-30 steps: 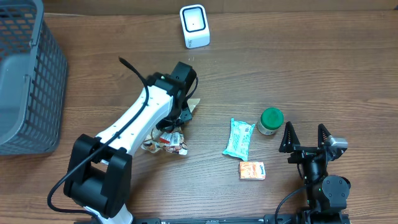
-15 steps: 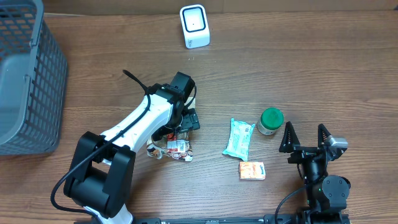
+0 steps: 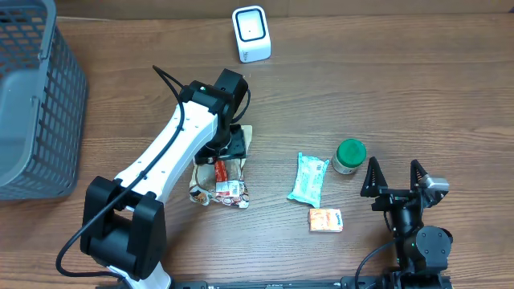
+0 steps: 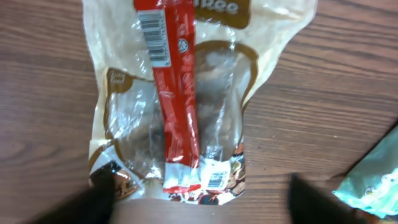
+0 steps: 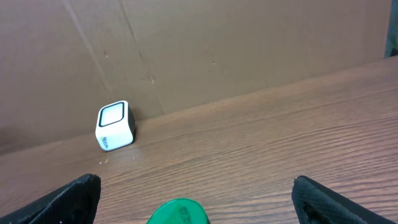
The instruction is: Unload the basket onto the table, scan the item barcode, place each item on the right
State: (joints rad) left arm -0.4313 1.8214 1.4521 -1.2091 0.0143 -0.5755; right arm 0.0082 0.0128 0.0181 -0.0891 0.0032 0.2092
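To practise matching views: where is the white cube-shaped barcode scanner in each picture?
Overhead: white cube-shaped barcode scanner, top centre.
Left wrist: not in it.
Right wrist: left of centre.
Shared landmark: green round jar lid, at the right wrist view's bottom edge.

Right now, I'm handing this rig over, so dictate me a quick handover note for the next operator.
Left gripper: open, over the snack bag, not holding it.
Right gripper: open, empty, near the green-lidded jar.
Snack bag lies flat, barcode up, apart from the scanner at the back.
Done: no scan evident.
Left: grasp the bag, present its barcode to the scanner.
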